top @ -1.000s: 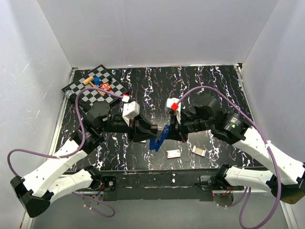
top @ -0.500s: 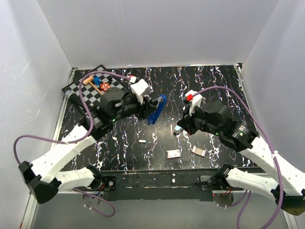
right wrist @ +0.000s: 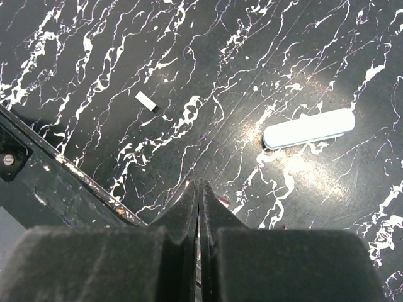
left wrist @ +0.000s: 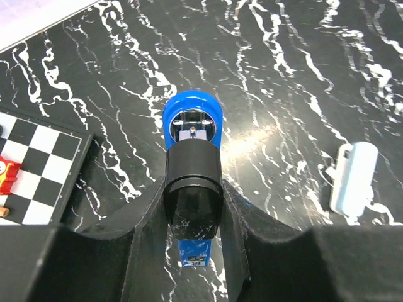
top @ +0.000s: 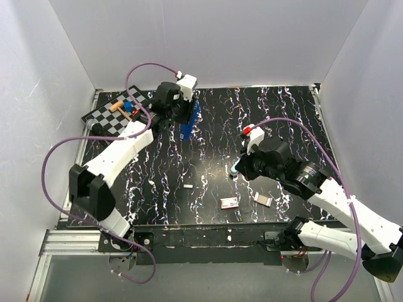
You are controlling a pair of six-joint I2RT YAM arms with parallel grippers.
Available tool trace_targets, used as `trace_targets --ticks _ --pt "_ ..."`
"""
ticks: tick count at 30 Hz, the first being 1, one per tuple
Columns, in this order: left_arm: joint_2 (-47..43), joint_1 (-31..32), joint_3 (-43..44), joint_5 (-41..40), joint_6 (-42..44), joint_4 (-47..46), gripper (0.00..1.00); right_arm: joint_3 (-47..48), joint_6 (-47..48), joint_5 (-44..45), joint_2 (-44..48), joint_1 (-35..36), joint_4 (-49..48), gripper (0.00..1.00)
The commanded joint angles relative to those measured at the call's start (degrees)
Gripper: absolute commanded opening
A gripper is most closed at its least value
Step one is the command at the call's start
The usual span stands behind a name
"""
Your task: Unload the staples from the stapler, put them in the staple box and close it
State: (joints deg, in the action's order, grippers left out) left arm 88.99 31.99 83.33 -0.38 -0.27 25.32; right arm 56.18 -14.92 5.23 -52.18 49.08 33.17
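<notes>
The left gripper (left wrist: 192, 217) is clamped around the slim dark-blue plastic stapler (left wrist: 192, 123), holding it nose-down near the far edge of the black white-veined table (top: 283, 119), just beside the chequered board (top: 101, 119). The right gripper (right wrist: 199, 192) is pressed closed on nothing, near a pale-blue slender piece (right wrist: 308, 128). The short whitish bar of staples (top: 187, 186) lies alone on the open middle stretch.

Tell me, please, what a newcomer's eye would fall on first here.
The blue stapler stands out, clamped in the left gripper at the far side near the checkerboard. A small white bar of staples lies loose in the middle, and the right gripper hangs shut and empty near a pale blue piece.
</notes>
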Motion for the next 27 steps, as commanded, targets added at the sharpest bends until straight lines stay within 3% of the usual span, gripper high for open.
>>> trace_targets --ticks 1,9,22,27 --pt "6.4 -2.5 8.8 -2.3 0.0 2.3 0.00 -0.3 -0.6 2.3 -0.5 -0.2 -2.3 0.01" --pt "21.6 -6.8 21.0 0.4 -0.2 9.8 0.00 -0.8 -0.8 0.3 0.1 -0.2 -2.7 0.01" --pt "35.6 -8.7 27.7 0.0 0.0 12.8 0.00 -1.9 -0.7 -1.6 -0.9 -0.4 -3.1 0.01" --pt "37.4 -8.7 28.3 -0.5 1.9 12.6 0.23 -1.9 -0.9 -1.5 -1.5 -0.4 -3.3 0.02"
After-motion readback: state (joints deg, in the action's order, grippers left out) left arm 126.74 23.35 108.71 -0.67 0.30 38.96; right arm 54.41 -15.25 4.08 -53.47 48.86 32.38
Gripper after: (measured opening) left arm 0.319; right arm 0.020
